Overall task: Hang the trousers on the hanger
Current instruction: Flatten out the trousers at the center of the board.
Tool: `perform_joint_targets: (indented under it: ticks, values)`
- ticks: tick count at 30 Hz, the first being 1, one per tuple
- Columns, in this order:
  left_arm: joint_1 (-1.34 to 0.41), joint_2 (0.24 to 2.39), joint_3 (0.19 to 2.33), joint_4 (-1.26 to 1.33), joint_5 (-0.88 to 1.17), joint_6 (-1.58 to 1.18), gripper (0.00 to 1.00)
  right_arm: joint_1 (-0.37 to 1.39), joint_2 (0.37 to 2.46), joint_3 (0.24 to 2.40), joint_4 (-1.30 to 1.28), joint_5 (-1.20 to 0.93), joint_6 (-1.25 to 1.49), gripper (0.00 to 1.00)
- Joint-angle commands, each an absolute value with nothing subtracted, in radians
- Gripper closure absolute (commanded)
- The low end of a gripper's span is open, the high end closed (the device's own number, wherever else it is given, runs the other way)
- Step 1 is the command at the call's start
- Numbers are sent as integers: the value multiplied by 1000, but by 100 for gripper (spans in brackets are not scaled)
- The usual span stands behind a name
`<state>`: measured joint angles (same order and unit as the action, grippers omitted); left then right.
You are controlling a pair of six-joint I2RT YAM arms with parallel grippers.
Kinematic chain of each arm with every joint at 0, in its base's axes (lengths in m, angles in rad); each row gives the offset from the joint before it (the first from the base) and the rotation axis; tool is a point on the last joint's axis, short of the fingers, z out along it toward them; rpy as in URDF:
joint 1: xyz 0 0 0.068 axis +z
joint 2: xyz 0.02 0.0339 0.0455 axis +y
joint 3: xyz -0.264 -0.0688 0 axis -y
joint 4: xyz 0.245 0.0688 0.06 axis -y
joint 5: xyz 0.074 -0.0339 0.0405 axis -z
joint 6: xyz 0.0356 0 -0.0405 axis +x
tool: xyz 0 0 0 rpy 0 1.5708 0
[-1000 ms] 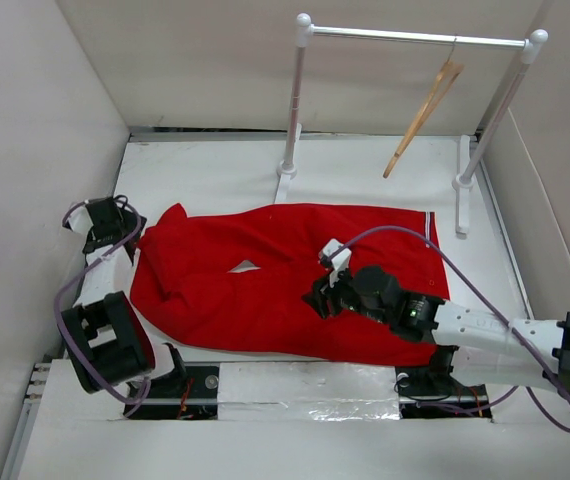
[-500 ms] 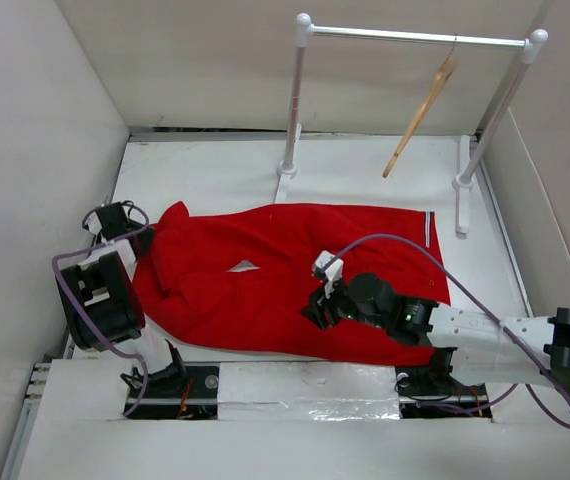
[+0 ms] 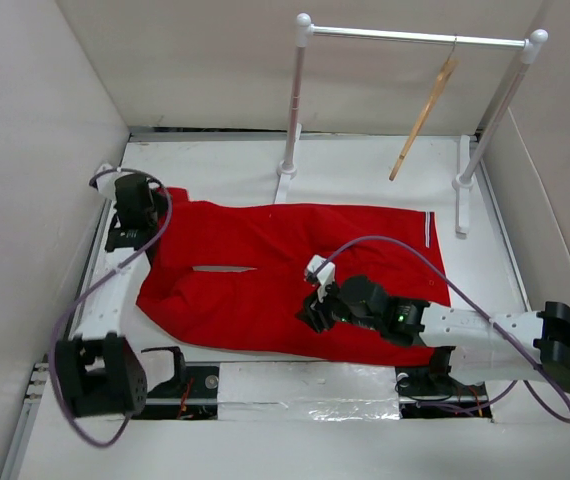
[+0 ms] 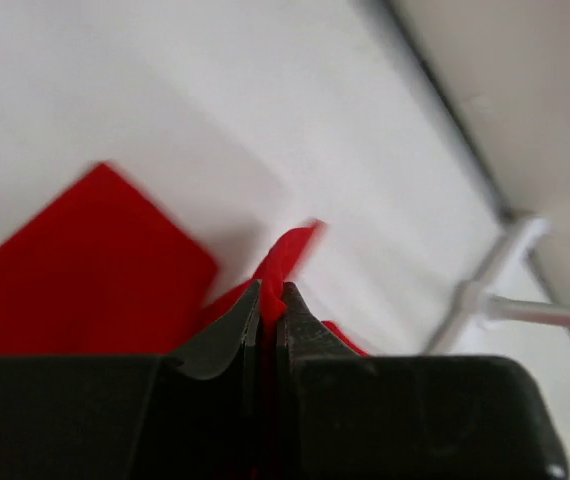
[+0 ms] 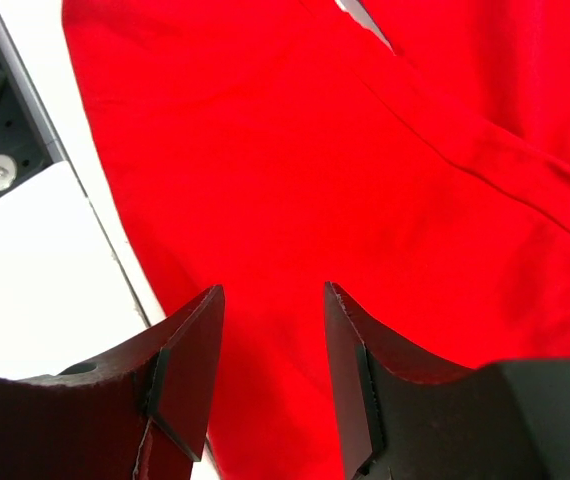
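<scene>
Top external: trousers [image 3: 265,235] lie flat, long axis left-right.

The left arm [image 3: 115,285] extends from its near-left base toward the far left. The left gripper [image 4: 270,300] is closed, with its jaws pinching a fold of the trousers [image 4: 75,275]. The right arm [image 3: 475,330] reaches low from the near right toward the centre. The right gripper [image 5: 272,292] has its fingers parted and points mostly to the left.

Red trousers [image 3: 265,270] spread flat on white tabletop [image 3: 365,170], left gripper [image 3: 150,218] at their far-left corner, right gripper [image 3: 308,312] over their near edge, wooden hanger [image 3: 423,118] hanging from white rail [image 3: 415,38]
</scene>
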<state>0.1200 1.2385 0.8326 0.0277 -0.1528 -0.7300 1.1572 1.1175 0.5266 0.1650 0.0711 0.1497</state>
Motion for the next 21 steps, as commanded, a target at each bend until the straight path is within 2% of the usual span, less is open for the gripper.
perform_joint_targets:
  ticks: [1, 3, 5, 6, 8, 10, 15, 17, 18, 21]
  values:
    - [16, 1076, 943, -36, -333, -675, 100, 1175, 1114, 581, 213, 97, 146, 50]
    - [-20, 1005, 975, -43, -344, -660, 99, 1175, 1100, 583, 206, 107, 141, 50]
    - [-32, 997, 997, -48, -310, -646, 90, 1175, 1083, 589, 192, 146, 138, 50]
    - [-32, 1008, 1014, -51, -289, -646, 85, 1175, 1078, 592, 189, 152, 135, 50]
    - [-41, 1060, 1019, -45, -238, -652, 82, 1175, 1072, 603, 169, 182, 135, 50]
    - [-69, 1113, 1008, -14, -235, -655, 76, 1175, 1071, 614, 143, 207, 141, 50]
    - [-317, 1455, 1118, 31, -273, -653, 68, 1175, 1075, 637, 123, 215, 150, 50]
    - [-369, 1623, 1198, 5, -281, -640, 66, 1175, 1074, 641, 107, 203, 152, 50]
    - [-405, 1676, 1295, -35, -290, -640, 62, 1175, 1072, 644, 101, 202, 155, 50]
    - [-431, 1801, 1406, -100, -273, -621, 59, 1175, 1063, 643, 92, 207, 160, 50]
